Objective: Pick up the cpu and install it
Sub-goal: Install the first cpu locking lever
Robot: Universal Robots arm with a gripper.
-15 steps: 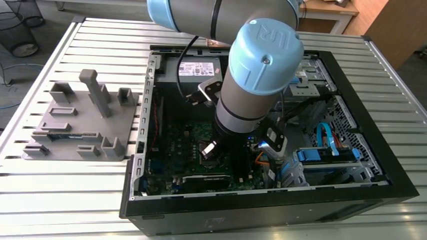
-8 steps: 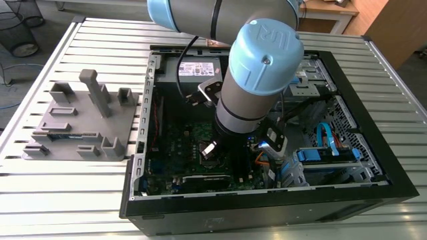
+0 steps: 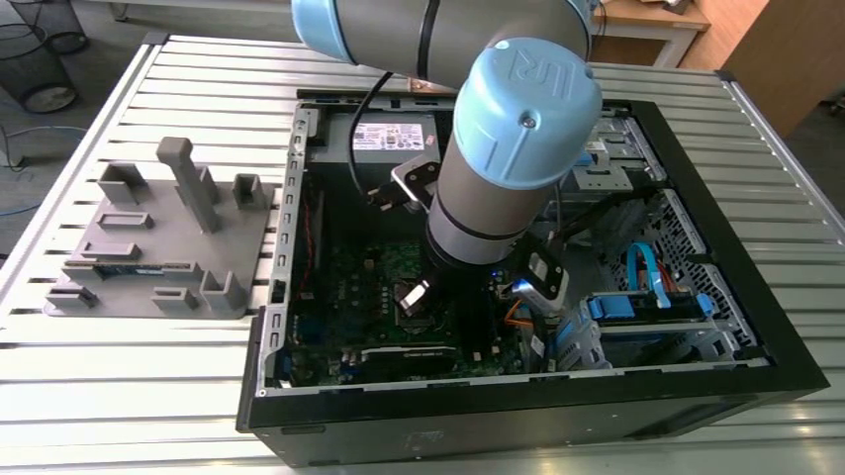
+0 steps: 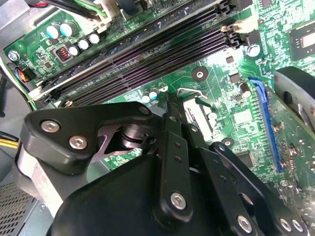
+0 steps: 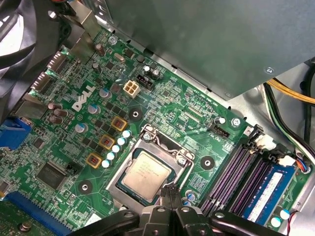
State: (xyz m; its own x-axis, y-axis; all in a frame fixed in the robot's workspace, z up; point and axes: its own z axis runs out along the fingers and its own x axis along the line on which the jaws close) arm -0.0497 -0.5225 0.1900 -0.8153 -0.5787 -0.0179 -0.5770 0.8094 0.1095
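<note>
The cpu [image 5: 146, 176], a small silver square chip, lies flat inside the silver-framed socket [image 5: 173, 151] on the green motherboard [image 5: 162, 101] in the first wrist view. My gripper [image 5: 170, 194] hangs just over the socket's rim beside the chip, its thin black fingers pressed together with nothing between them. In the second wrist view the black finger linkage [image 4: 172, 147] covers most of the socket [image 4: 198, 112], and the wire lever [image 4: 190, 91] shows past it. In the exterior view the arm reaches down into the open computer case [image 3: 687, 178], with the gripper [image 3: 420, 302] low over the board.
A grey tray [image 3: 145, 237] with upright posts and a green memory stick [image 3: 133, 269] sits on the slatted table at the exterior view's left. Black memory slots [image 5: 231, 174], a blue stick [image 5: 268, 189], the grey power supply [image 5: 206, 39] and loose cables [image 5: 290, 93] surround the socket.
</note>
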